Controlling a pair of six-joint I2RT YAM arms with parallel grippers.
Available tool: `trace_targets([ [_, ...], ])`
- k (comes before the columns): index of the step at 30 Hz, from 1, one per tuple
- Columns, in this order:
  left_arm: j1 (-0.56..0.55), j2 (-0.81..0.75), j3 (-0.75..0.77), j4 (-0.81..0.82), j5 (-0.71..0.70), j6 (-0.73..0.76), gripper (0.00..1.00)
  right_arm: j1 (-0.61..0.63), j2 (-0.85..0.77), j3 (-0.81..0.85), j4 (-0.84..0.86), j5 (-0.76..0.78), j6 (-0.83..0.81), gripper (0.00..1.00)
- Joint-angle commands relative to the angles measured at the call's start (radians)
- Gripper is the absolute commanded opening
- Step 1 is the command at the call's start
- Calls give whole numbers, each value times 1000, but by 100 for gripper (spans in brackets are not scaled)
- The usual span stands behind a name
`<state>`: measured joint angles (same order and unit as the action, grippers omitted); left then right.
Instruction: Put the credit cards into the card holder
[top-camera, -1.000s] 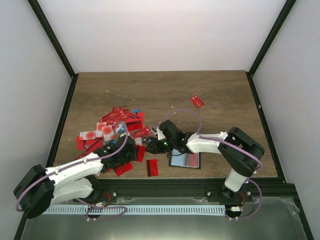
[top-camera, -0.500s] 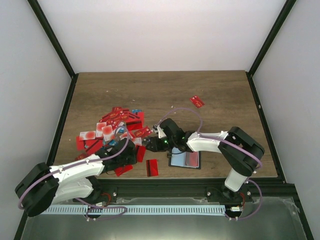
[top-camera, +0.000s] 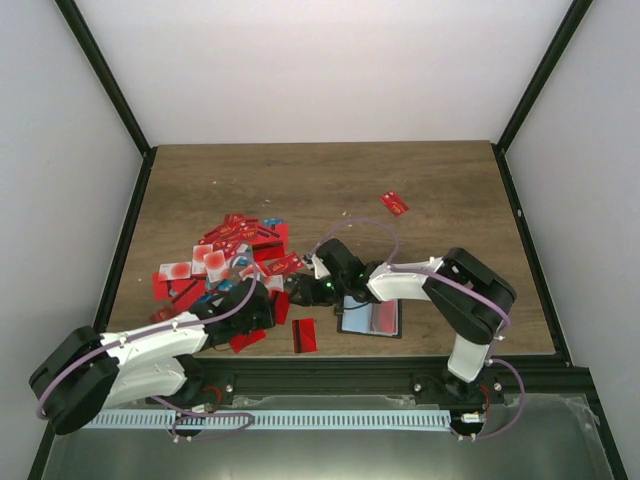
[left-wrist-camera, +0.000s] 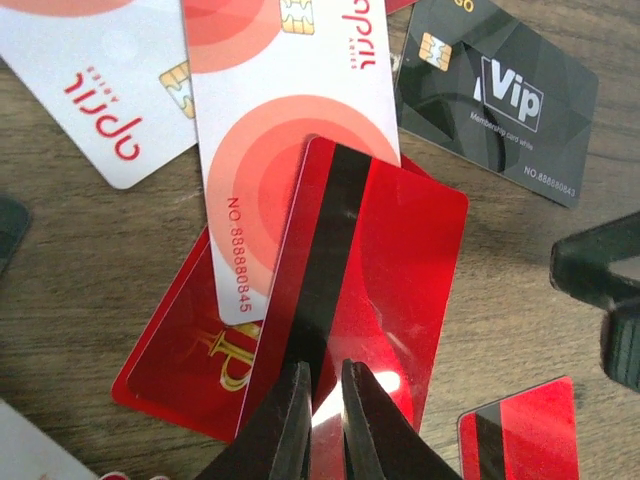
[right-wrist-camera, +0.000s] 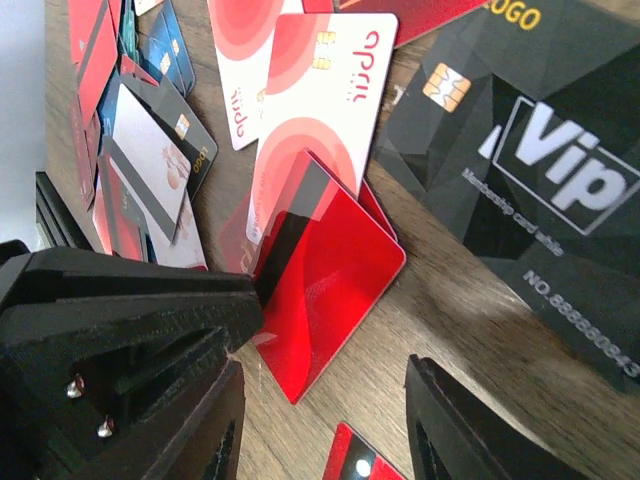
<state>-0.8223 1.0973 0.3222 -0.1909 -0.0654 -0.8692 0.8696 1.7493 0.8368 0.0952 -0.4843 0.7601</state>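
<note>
card holder (top-camera: 372, 320): lies near the front edge of the table (top-camera: 450, 190), just right of both grippers and beside the right arm (top-camera: 410, 285). A shiny panel is shown. Whether any card is already seated inside cannot be told from the top view.
credit cards (top-camera: 225, 258): most are heaped loose left of centre, apart from the holder. None is seen at the holder's mouth.
red striped card (left-wrist-camera: 365, 280): tilted up off the heap, with its far edge lapped over a white card (left-wrist-camera: 290, 110) and a gold-printed red card (left-wrist-camera: 190, 360).
left gripper (left-wrist-camera: 322, 400): closed narrow, with the striped card's near edge pinched between its fingers.
right gripper (right-wrist-camera: 335, 345): jaws are spread and nothing is gripped. The same card is framed between them, so a hand-over is probably being set up.
black VIP card (right-wrist-camera: 540, 160): flat on the table beside the raised card.
strays: a lone red card (top-camera: 394, 203) is at the far right, and another red card (top-camera: 304, 335) is by the front edge.
progress: judged early. One card is picked, no insertion is done, and nearly the whole heap is left.
</note>
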Motion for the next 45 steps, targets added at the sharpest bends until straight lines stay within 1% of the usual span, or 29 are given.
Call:
trace_targets([
  [1, 4, -27, -51, -116, 8, -24, 12, -6, 39, 59, 17, -20, -4, 47],
  [8, 5, -111, -59, -187, -24, -31, 13, -6, 72, 90, 16, -22, -2, 48],
  [15, 4, -76, -61, -181, -28, -26, 13, -6, 101, 113, 6, -23, -2, 53],
  [23, 4, -66, -57, -178, -33, -25, 13, -6, 146, 134, 22, -50, -3, 53],
  [27, 4, -59, -55, -177, -34, -25, 13, -7, 168, 137, 48, -84, -2, 52],
  [31, 3, -54, -54, -176, -34, -25, 13, -7, 175, 132, 62, -96, 3, 45],
  [41, 4, -57, -54, -176, -30, -21, 13, -9, 206, 118, 119, -134, 6, 15],
  [45, 3, -63, -54, -174, -30, -19, 13, -12, 205, 107, 144, -143, 10, 1],
])
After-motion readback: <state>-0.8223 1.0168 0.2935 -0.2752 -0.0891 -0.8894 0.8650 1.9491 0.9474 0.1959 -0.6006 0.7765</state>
